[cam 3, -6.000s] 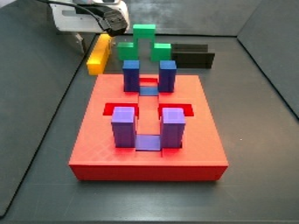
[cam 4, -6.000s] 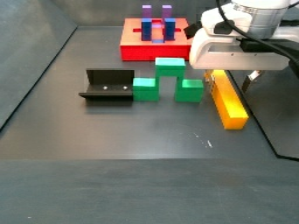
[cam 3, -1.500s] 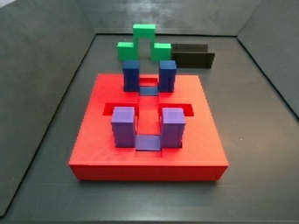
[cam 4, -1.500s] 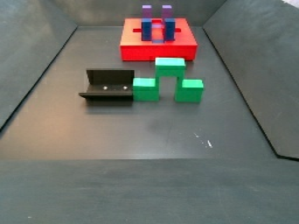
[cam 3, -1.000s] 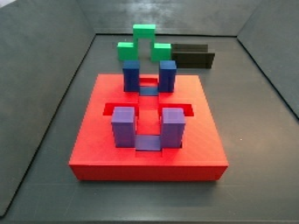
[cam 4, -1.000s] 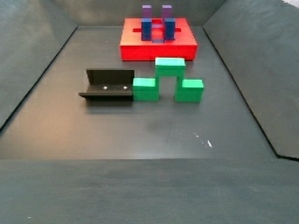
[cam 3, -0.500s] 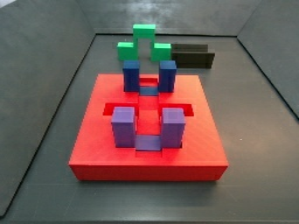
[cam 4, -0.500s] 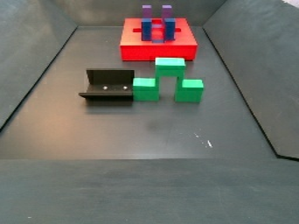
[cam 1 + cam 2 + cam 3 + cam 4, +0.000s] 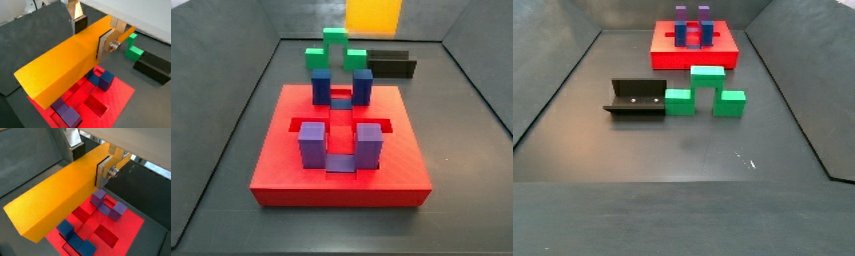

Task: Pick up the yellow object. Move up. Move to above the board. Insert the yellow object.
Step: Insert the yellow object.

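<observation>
Yellow object (image 9: pixel 63 65) pinched in pincer (image 9: pixel 93 31), high above board (image 9: pixel 100 100). Bar's end peeks in at side view top (image 9: pixel 374 14).

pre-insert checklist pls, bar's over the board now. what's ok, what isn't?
1. Grip: gripper shut on the yellow object, fingers flat on its faces in both wrist views: ok.
2. Bar clear of the blocks: it hangs high above the board: ok.
3. Over the board: red slab lies below the bar in both wrist views: ok.
4. Aligned with a free slot: cannot tell; the bar hides much of the board.
5. Bar's lower end: only its tip shows in a side view: cannot tell.
6. Green block and fixture off the board: ok.
</observation>
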{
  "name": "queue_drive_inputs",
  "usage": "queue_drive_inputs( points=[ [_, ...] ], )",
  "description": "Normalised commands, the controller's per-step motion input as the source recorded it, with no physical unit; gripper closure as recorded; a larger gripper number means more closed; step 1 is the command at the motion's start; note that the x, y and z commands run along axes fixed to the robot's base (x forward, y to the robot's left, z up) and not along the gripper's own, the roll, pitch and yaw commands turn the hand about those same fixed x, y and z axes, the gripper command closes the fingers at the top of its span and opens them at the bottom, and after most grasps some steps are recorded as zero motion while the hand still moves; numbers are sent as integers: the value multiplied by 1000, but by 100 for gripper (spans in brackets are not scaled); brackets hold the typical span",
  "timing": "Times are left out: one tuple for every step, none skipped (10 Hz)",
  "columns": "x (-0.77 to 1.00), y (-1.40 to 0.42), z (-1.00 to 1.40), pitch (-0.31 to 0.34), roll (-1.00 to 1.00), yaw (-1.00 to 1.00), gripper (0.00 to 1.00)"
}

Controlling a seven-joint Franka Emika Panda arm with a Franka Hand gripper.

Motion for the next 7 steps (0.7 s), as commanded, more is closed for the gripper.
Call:
queue_drive_inputs(
  points=[
    [0,-134,-634,-40,224,23,100],
    [0,-103,-574,-24,193,3,100],
    [0,-37,-517,-7,153,6,100],
    [0,-6,-503,-6,124,11,100],
    [0,0,-511,-11,110,17,100],
    [43,0,-474,-4,44,29,100],
    [29,0,-480,-13,23,46,100]
  ],
)
